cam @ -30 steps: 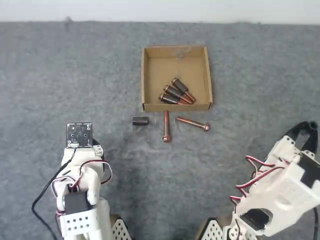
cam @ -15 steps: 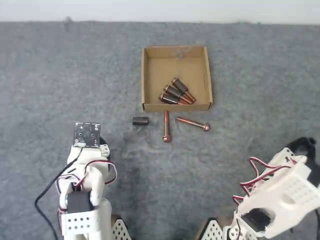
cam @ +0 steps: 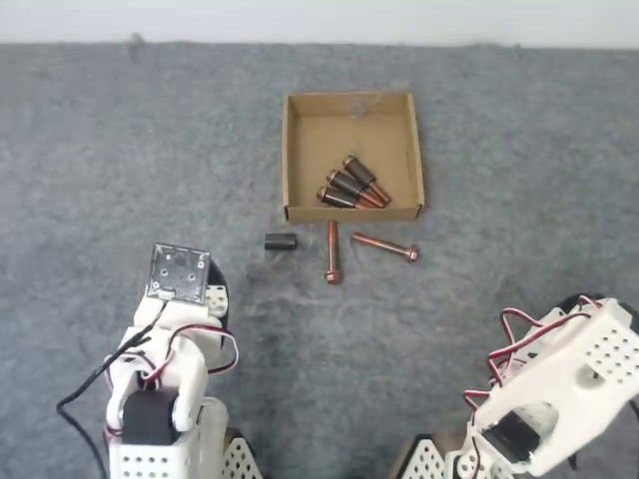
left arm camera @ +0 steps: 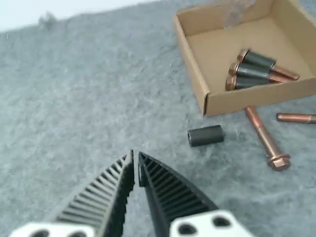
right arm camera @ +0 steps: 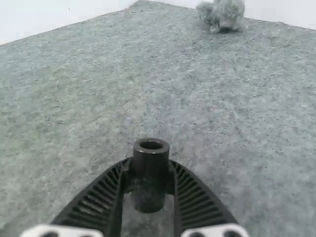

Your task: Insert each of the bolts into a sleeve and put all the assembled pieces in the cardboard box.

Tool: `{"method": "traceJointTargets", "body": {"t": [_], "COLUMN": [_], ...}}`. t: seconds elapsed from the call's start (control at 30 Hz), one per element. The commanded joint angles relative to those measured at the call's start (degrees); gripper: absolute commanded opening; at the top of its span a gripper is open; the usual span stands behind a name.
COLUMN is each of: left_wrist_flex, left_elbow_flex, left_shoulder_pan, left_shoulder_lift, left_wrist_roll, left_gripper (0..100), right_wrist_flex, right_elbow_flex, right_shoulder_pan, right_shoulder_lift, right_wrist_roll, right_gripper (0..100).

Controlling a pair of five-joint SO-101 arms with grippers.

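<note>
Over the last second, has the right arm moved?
Yes: in the high view the right arm drew back toward its base, farther from the cardboard box.

The left arm (cam: 160, 384) is raised at the near left of the table. Its gripper (left arm camera: 136, 162) is angled downward, jaws almost together, nothing between them. The right arm (cam: 564, 384) is positioned at the near right, and its gripper (right arm camera: 150, 169) is clamped on a dark sleeve (right arm camera: 150, 150).

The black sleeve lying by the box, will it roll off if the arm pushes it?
The sleeve lies on its side, a round cylinder, so a sideways push would probably roll it, though the fuzzy grey mat should stop it soon. It looks rigid: the right tool clamps a second sleeve with no visible squashing.
</note>
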Motion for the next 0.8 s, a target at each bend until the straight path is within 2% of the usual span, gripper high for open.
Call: {"method": "traceJointTargets", "body": {"t": [0.0, 0.1, 0.33, 0.53, 0.77], "left_wrist_flex": [0.0, -0.1, -0.1, -0.4, -0.1], "left_elbow_flex": [-4.6, -9.5, -28.5, -36.4, -39.5], "left_shoulder_pan": [0.5, 0.5, 0.7, 8.8, 21.7], "left_shoulder_lift": [0.7, 7.9, 35.5, 47.6, 53.7], "left_wrist_roll": [-2.4, -2.3, -2.3, -3.1, -17.4], "left_gripper": [2, 2, 2, 2, 2], "right_wrist_flex": [-1.9, -1.9, -1.9, -1.9, -1.9], "right_elbow_flex": [-0.1, -0.4, -0.3, -0.4, -0.4], "right_shoulder_pan": [0.3, 0.3, 0.4, 0.4, 0.4], "right_shoulder_lift": [-0.5, -0.5, -0.5, -0.5, -0.5], "right_wrist_roll": [-0.6, -0.6, -0.6, -0.6, -0.6], "right_gripper": [0.7, 0.7, 0.7, 0.7, 0.7]}}
